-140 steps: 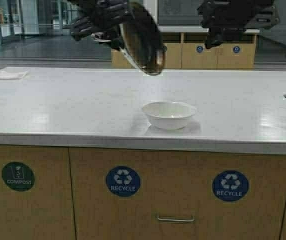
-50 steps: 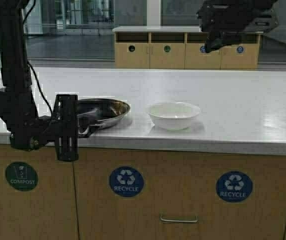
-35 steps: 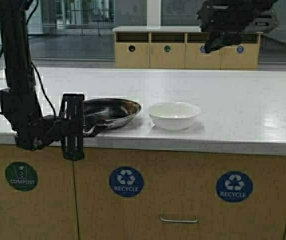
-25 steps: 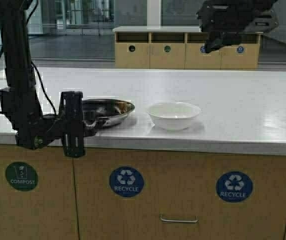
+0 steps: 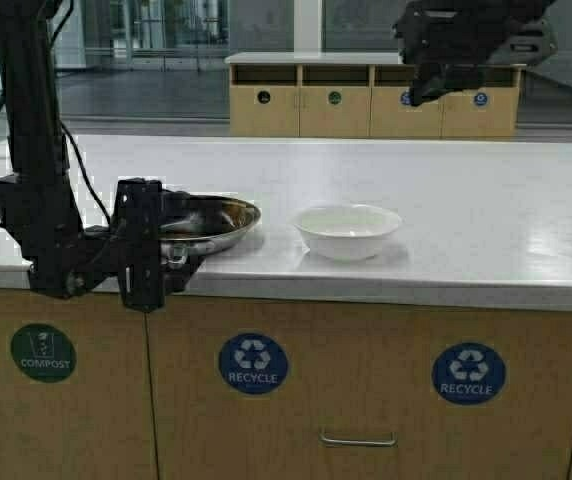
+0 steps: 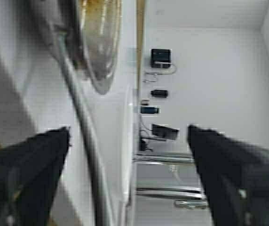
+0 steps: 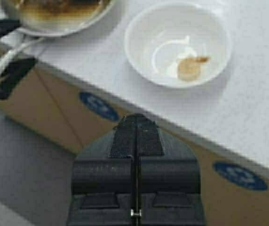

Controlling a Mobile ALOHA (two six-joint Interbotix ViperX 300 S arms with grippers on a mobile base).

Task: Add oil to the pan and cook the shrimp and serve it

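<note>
- The pan (image 5: 206, 222) sits flat on the white counter (image 5: 486, 200) near its front edge, its steel handle lying between the spread fingers of the left gripper (image 5: 171, 256) — jaws wide, not clamped.
- Just beside the pan stands a white bowl (image 5: 347, 230); the shrimp (image 7: 189, 67) lies inside it.
- The right gripper (image 7: 135, 134) hangs high above the counter's front edge — its fingers pressed together on nothing.

My high view faces the counter (image 5: 446, 200) head-on; my right wrist view looks down, sharing the white bowl (image 7: 178, 43).
</note>
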